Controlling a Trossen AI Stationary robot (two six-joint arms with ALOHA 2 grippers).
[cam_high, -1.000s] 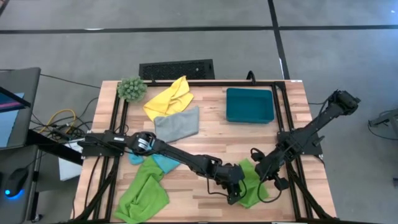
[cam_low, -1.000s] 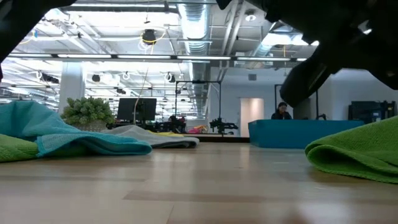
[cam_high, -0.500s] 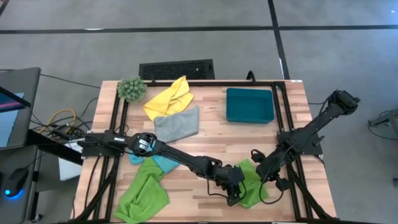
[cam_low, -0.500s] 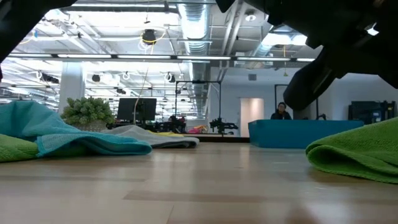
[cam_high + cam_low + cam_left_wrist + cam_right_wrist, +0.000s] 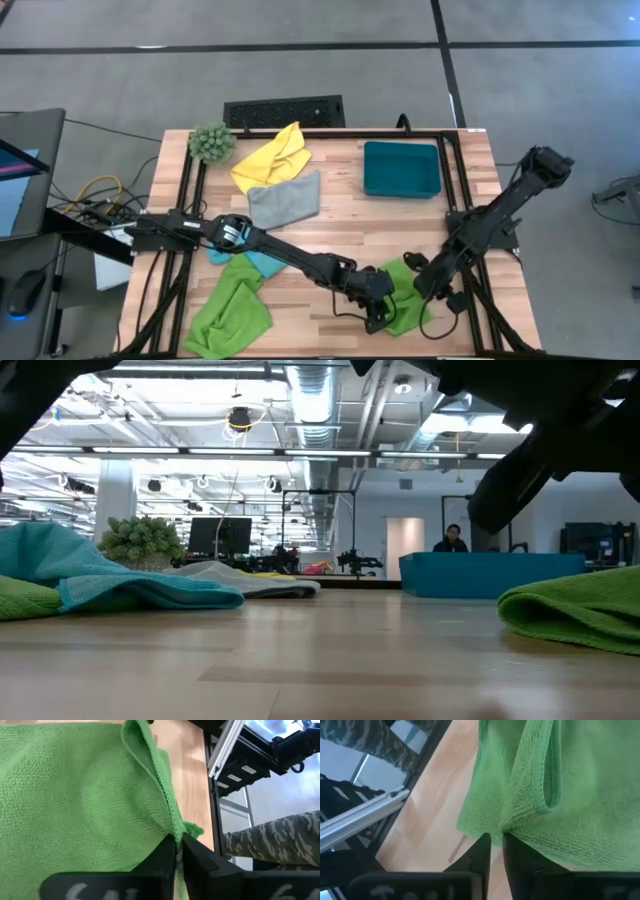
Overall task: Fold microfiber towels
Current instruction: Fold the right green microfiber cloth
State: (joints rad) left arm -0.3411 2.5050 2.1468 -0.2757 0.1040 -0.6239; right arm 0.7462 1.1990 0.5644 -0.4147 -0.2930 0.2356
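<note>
A lime green towel [image 5: 405, 305] lies bunched near the table's front right, also seen in the low view [image 5: 570, 610]. My left gripper [image 5: 178, 842] reaches in from the left and is shut on its hemmed edge. My right gripper [image 5: 496, 837] slants down at the towel's far right side, its fingers a little apart, with a folded edge [image 5: 540, 795] just beyond the tips. A second lime green towel [image 5: 230, 315], a light blue one [image 5: 255, 262], a grey one [image 5: 285, 200] and a yellow one [image 5: 272, 158] lie flat or rumpled on the left half. My left gripper pinches the towel's hemmed edge [image 5: 172, 822] between its two fingers, slanting down from the table's left. The cloth beyond the fingers rests spread on the table, with the edge standing up as a ridge. Whether my right gripper still touches the towel, I cannot tell.
A dark teal bin [image 5: 402, 168] stands at the far right and a fuzzy green plant ball [image 5: 211, 143] at the far left corner. A black frame rail [image 5: 225, 745] runs along the table's right edge. Beyond the table's near edge a person's camouflage-clad leg [image 5: 270, 845] shows.
My right gripper has gone a little toward the table's near edge and down, onto the lime green towel's far right side. The towel's raised part has sunk slightly in the low view. My left gripper has stayed where it was.
</note>
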